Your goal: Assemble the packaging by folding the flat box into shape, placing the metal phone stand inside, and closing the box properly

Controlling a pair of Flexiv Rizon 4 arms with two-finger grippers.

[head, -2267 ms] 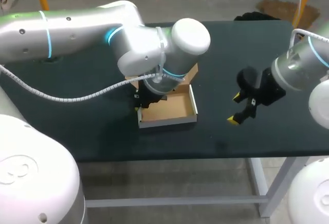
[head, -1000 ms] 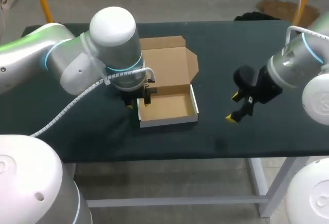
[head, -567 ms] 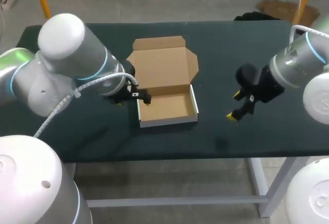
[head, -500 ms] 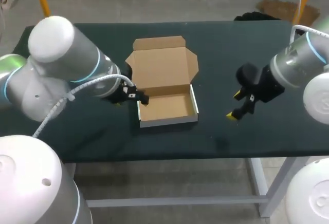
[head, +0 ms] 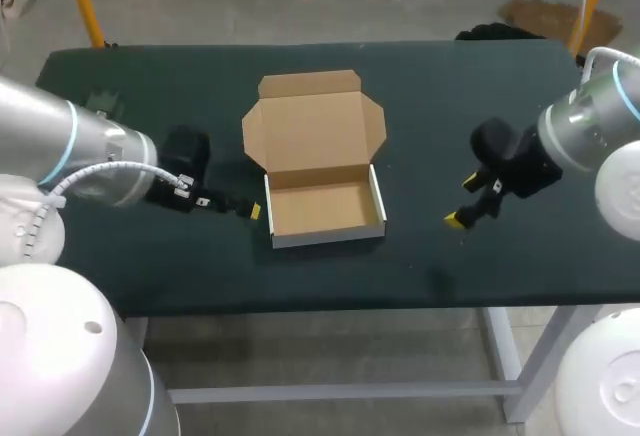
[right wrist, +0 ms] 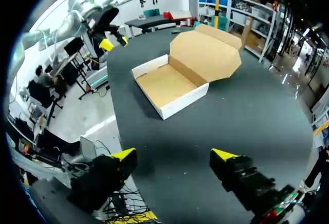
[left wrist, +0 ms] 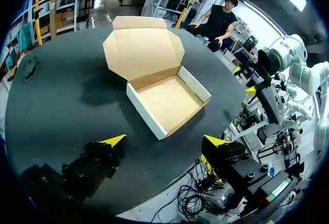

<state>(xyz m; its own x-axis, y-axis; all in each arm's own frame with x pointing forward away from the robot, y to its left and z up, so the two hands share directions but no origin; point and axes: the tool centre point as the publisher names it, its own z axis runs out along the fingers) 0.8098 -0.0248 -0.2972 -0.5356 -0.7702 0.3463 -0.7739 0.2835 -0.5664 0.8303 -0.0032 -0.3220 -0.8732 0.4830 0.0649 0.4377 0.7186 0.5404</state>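
- Note box [head: 325, 191] at mid-counter [head: 450, 106]: walls up, lid laid open behind, tray empty.
- Treat folding as finished; take stand loading as the step in hand.
- Read left end effector [left wrist: 164, 142] as spread apart, empty, just beside the box; right end effector [right wrist: 174, 155] likewise apart, empty, further off.
- Check small dark item [head: 100, 104] near the far left edge, possibly the stand.
- Next: grip the stand, lower into tray, then fold lid.

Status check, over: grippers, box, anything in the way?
Left gripper open, empty, just left of box. Right gripper open, empty, off to its right. Box formed, lid open, nothing inside. Nothing between grippers and box.
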